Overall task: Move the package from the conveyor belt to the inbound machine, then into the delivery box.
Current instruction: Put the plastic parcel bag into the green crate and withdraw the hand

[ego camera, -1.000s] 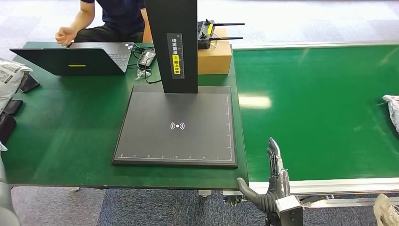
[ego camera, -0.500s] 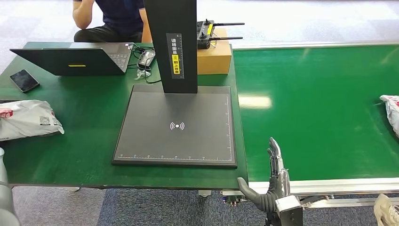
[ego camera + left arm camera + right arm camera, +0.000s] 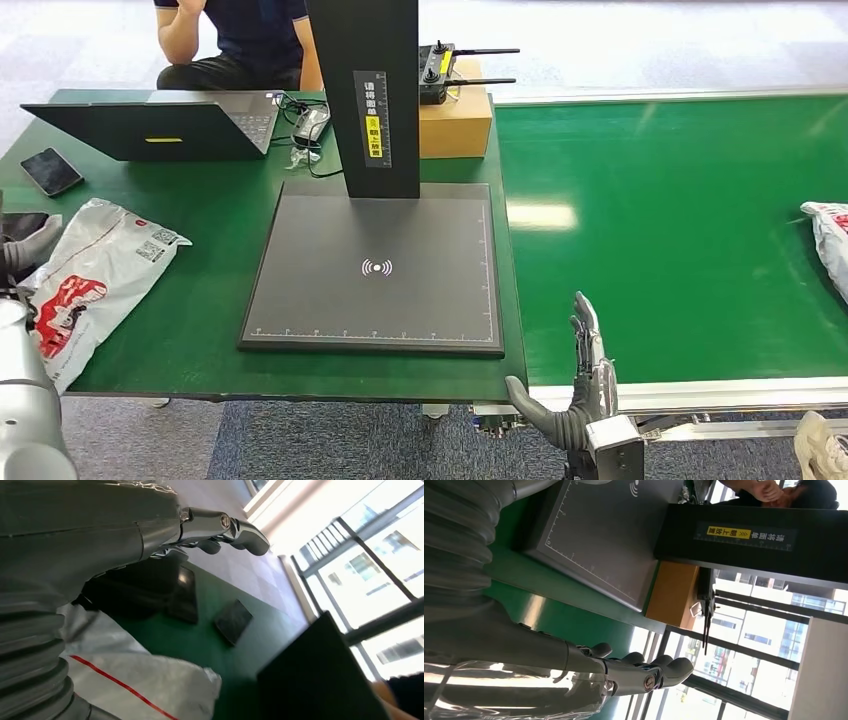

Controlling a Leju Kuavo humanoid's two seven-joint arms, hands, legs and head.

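A white plastic package [image 3: 95, 280] with red print lies on the green table, left of the inbound machine's dark plate [image 3: 375, 310]. My left hand [image 3: 22, 250] sits at the package's far left corner. In the left wrist view its fingers [image 3: 225, 525] stretch out over a dark object while the package [image 3: 140, 680] lies under the wrist, so whether it grips is unclear. My right hand [image 3: 585, 375] stands open and upright at the conveyor's near edge, fingers [image 3: 639, 672] straight, holding nothing. A second package [image 3: 830, 240] lies on the green conveyor belt [image 3: 680, 220] at the far right.
The machine's black column [image 3: 365, 90] rises behind its plate. A laptop [image 3: 150, 125], a phone [image 3: 50, 170], cables and a cardboard box [image 3: 455, 125] carrying a remote controller stand at the back. A person [image 3: 240, 35] sits behind the table.
The package came in from the far left edge, dropped onto the table and turned, now lying further right. The second package crept slightly inward on the belt. My right hand stayed still.
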